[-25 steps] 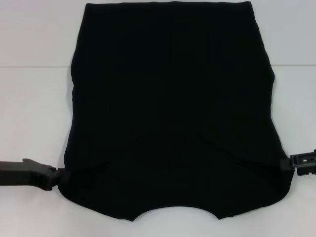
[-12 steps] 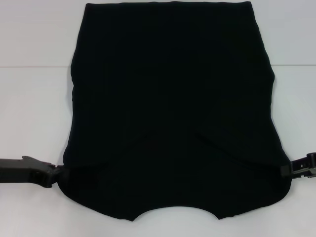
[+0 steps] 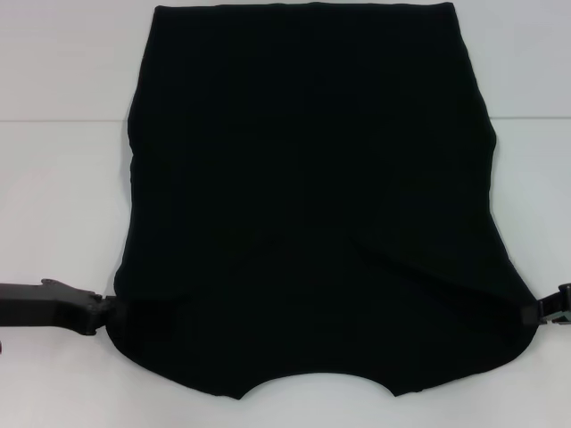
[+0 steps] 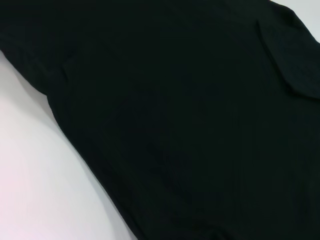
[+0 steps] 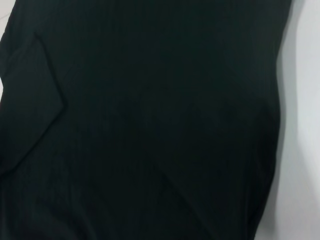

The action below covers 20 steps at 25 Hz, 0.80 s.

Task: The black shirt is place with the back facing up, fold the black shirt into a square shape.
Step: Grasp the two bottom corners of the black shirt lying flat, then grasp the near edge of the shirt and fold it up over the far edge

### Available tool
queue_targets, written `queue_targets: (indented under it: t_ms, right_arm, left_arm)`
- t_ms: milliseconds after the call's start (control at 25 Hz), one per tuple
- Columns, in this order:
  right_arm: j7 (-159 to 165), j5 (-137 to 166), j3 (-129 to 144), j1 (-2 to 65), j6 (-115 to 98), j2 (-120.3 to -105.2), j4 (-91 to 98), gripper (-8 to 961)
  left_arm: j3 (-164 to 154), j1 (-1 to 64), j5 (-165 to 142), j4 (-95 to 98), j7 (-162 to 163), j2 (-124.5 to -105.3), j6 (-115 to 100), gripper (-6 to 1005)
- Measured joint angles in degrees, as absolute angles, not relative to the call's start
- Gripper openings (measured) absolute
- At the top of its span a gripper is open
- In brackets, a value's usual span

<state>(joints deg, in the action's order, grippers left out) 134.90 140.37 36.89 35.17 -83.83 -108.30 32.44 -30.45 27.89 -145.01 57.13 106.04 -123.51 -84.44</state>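
The black shirt [image 3: 312,196] lies spread flat on a white surface, plain and matte, with no print. Its straight hem is at the far end and its curved neckline at the near edge. Both sleeves are folded inward over the body, leaving nearly straight sides. Faint fold creases slant across the near part.

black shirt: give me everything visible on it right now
The black shirt is plain matte-black soft fabric with no print, lying flat on the white table and covering most of the head view. Its curved neckline is at the near edge, the straight hem at the far edge. The sleeves look already folded inward: diagonal flap edges show in both wrist views. The left hand meets its near left corner and the right hand its near right corner; whether either grips the cloth cannot be told.
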Motion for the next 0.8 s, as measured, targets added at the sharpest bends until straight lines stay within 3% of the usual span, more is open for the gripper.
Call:
queue_targets:
  t_ms: [120,240,520,800]
  right_arm:
    - [133.4,140.2,36.2,34.3,-83.9,-108.51,32.6,62]
    - [130.9,140.2,34.3,32.8,-84.6,-108.90,32.6,39]
    - [123.2,140.1,28.7,29.3,-88.7,-109.61,32.7,37]
    - [116.6,140.1,22.5,24.7,-92.8,-108.99,32.8,39]
  left_arm:
    - [-30.4,27.9,-145.0,57.1,107.6,-123.49,-85.3,65]
    - [-30.2,27.3,-145.0,57.4,109.2,-123.48,-86.9,67]
    - [-23.1,26.0,-144.7,57.6,109.5,-123.64,-94.3,72]
    - [-16.9,22.9,-142.9,57.7,107.9,-123.21,-104.2,77]
